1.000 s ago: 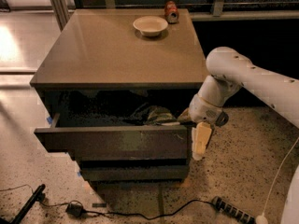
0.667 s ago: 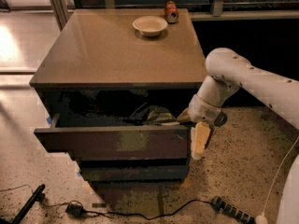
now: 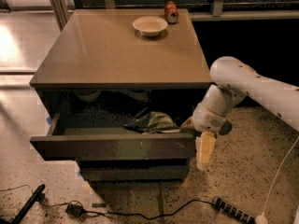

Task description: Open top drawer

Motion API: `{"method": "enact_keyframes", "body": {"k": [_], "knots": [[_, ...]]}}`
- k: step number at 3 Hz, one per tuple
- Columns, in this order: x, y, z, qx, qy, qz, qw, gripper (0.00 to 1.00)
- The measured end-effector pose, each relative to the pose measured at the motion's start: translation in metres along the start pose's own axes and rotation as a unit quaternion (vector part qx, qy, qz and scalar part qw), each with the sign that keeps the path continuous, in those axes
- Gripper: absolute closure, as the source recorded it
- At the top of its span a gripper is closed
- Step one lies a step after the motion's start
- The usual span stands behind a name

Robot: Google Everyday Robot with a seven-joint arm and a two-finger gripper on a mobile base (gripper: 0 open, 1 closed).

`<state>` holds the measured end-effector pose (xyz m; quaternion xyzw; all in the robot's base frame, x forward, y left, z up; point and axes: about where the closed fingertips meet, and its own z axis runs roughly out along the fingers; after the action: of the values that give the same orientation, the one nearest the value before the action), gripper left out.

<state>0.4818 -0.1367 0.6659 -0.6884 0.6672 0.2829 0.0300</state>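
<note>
The top drawer [image 3: 112, 146] of the brown cabinet [image 3: 121, 50] stands pulled out towards me. Its long dark-brown front has pale scuffs near the right end. Inside lies a crumpled greenish bag [image 3: 154, 122] on the grey-brown tray. My gripper [image 3: 204, 150] hangs at the right end of the drawer front, pale fingers pointing down, one inside the drawer behind the front, the other outside it. The white arm [image 3: 252, 87] comes in from the right.
A white bowl [image 3: 150, 25] and a red can [image 3: 171, 11] stand at the back of the cabinet top. Lower drawer fronts [image 3: 135, 174] sit closed beneath. A black cable [image 3: 140, 213] and a power strip [image 3: 233, 211] lie on the speckled floor in front.
The drawer front has come slightly further out, and the gripper has shifted a little with it at the right end.
</note>
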Motion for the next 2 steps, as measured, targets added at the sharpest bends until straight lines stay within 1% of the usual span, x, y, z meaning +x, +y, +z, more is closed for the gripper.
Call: {"method": "enact_keyframes", "body": {"k": [1, 2], "knots": [[0.0120, 0.0332, 0.0126, -0.009, -0.004, -0.003, 0.9999, 0.00], [0.0121, 0.0373, 0.0117, -0.010, -0.005, -0.004, 0.9999, 0.00]]}}
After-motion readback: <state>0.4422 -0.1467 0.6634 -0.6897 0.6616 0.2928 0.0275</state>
